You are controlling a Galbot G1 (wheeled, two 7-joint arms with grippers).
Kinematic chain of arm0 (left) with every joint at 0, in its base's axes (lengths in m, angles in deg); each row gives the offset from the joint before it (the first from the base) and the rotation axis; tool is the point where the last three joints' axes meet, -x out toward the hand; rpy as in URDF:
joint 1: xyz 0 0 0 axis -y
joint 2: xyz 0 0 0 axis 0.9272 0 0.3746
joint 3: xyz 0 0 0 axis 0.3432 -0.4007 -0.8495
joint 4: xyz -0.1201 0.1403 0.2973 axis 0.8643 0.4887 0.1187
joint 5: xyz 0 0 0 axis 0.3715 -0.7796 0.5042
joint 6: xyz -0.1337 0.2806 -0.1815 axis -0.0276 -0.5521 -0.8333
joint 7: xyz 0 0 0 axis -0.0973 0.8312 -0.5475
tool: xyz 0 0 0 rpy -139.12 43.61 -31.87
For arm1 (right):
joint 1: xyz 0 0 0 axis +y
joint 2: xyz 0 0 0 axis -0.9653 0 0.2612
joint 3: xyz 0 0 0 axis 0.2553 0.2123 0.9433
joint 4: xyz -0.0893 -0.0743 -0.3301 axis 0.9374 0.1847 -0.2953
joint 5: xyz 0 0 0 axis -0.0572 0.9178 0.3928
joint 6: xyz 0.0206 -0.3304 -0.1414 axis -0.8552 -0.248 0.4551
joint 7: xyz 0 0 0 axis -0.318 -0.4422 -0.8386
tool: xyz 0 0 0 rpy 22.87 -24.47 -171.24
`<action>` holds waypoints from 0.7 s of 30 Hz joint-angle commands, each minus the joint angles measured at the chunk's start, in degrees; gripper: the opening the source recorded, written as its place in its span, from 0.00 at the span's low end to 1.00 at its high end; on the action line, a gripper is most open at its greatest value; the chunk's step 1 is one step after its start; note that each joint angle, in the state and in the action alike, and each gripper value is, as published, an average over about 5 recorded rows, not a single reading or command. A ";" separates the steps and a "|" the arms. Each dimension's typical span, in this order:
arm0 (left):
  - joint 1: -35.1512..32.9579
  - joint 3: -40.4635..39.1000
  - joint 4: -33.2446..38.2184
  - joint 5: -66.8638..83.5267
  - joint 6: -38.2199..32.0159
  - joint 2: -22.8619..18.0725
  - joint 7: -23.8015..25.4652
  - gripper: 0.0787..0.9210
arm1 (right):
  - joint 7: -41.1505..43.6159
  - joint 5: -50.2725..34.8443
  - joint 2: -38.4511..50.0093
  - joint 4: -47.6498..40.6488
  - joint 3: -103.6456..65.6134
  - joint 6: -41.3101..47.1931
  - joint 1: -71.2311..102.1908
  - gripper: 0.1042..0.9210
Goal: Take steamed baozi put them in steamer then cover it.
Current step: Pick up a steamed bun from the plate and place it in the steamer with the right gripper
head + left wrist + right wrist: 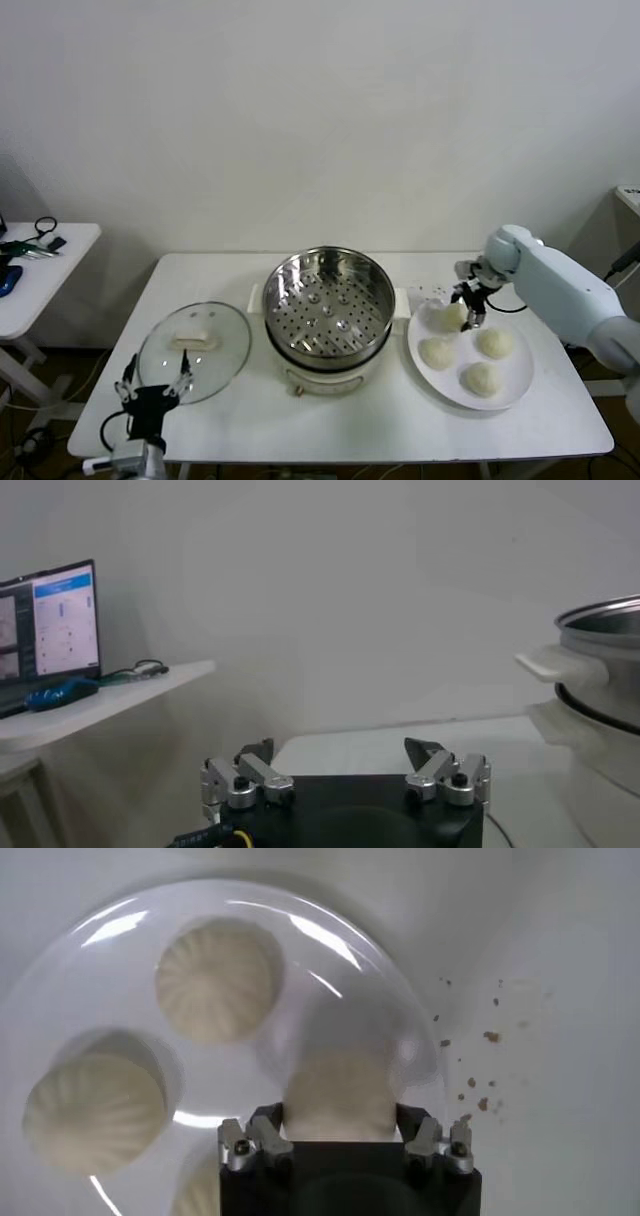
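Four cream-white baozi lie on a white plate [515, 385] to the right of the steamer [328, 300], a shiny perforated basket on a cream pot base. My right gripper [468, 308] is down over the far-left baozi [447, 316]. In the right wrist view its fingers [268, 1133] press both sides of that baozi [338, 1096], and I cannot tell whether it is lifted off the plate. Other baozi [217, 981] sit beside it. The glass cover [193, 345] lies flat on the table left of the steamer. My left gripper [152, 385] is open and empty at the cover's near edge.
A side table [40, 265] with cables and a laptop [50, 625] stands to the left. The steamer's handle and rim [600, 630] show in the left wrist view. Crumbs [485, 1048] dot the table beside the plate.
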 commanded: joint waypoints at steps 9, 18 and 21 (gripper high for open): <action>-0.95 -0.61 0.64 -0.05 -0.06 -0.53 -0.08 0.88 | 2.71 -9.16 -3.00 13.47 20.36 -12.30 -28.09 0.77; -1.93 -0.49 0.87 -0.08 -0.33 -0.57 -0.16 0.88 | 2.36 -2.22 -11.31 19.87 21.32 -22.70 -31.77 0.78; -2.31 -0.36 0.89 0.03 -0.40 -0.54 -0.18 0.88 | 1.75 1.49 -14.54 20.38 20.47 -25.40 -30.95 0.78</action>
